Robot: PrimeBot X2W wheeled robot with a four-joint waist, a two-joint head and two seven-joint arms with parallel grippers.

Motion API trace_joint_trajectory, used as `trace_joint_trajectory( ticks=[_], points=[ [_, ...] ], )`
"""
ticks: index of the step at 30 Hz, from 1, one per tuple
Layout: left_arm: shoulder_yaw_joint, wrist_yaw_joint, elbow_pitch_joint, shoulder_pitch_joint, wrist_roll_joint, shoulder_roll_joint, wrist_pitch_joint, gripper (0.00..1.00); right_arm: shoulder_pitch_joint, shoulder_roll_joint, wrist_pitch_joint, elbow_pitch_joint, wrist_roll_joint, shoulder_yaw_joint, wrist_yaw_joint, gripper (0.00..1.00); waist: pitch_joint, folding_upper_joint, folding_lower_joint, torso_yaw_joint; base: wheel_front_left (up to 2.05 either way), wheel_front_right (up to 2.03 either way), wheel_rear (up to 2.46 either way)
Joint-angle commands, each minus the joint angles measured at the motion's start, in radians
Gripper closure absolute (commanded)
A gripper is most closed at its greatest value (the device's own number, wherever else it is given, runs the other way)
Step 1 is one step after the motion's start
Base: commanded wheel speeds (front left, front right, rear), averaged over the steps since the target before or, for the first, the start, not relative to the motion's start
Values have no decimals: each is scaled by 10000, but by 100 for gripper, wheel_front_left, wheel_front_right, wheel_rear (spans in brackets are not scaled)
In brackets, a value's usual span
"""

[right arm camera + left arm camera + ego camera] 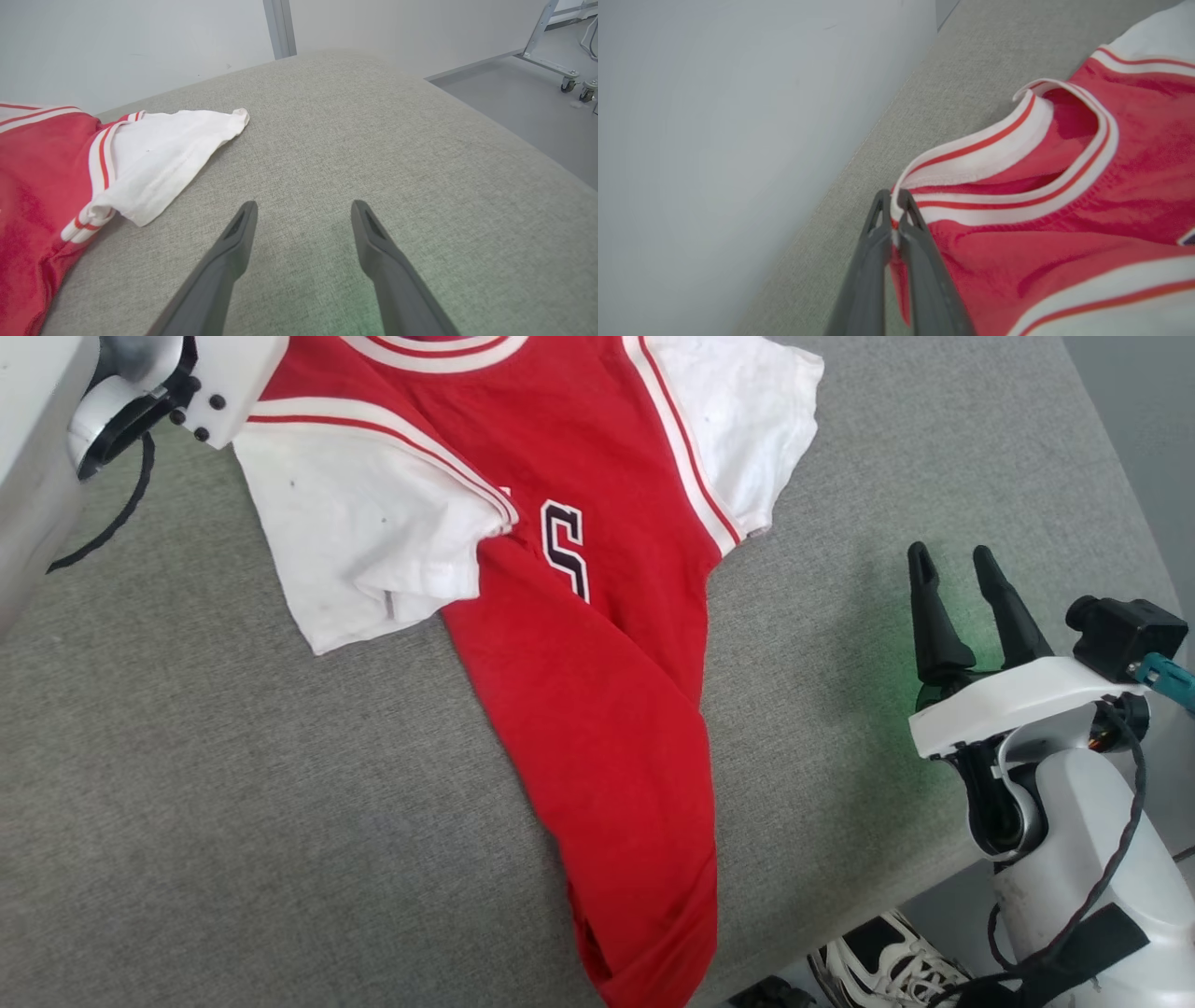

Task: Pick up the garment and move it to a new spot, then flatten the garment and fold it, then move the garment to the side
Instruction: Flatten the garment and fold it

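Garment (597, 691) lies on grey padded surface (233, 803), hem draped over the near edge. Left gripper (896, 198): jaws pinched on collar trim only. Right gripper (962, 569): jaws open, beside the shirt. Risk: the thin pinch slips on lifting, and the hanging hem drags the shirt floorward.

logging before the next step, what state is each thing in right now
shirt, lying rumpled on the table, collar edge pinched
left gripper, shut on the shirt's collar
right gripper, open, over bare table, holding nothing
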Motion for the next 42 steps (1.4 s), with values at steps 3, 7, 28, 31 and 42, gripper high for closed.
trace_joint_trajectory(
  ticks=[3, 7, 28, 31, 42],
  points=[
    [-65, 30, 701, 22, -23, -182, -391, 100, -110, -2, -115, 146, 100, 110, 1, 0, 82, 0, 0, -93, 0, 0, 0],
    [-211, 29, 1300, 405, -226, -328, -512, 3, -121, -94, -183, 286, 127, 142, 1, 0, 4, 0, 0, 44, 0, 0, 0],
    [133, 235, -720, 1873, -4259, 26, 1998, 0, 134, -591, 35, -33, -303, -105, 1, 0, -922, 0, 0, 1359, 0, 0, 0],
    [258, 434, -1287, 2312, -5068, 117, 2675, 0, 234, -592, 114, -219, -364, -177, 1, 0, -983, 0, 0, 1321, 0, 0, 0],
    [529, 1654, -1644, 3210, -6289, 343, 3560, 0, 550, -369, 383, -659, -471, -353, 1, 0, -682, 0, 0, 772, 0, 0, 0]
  ],
)
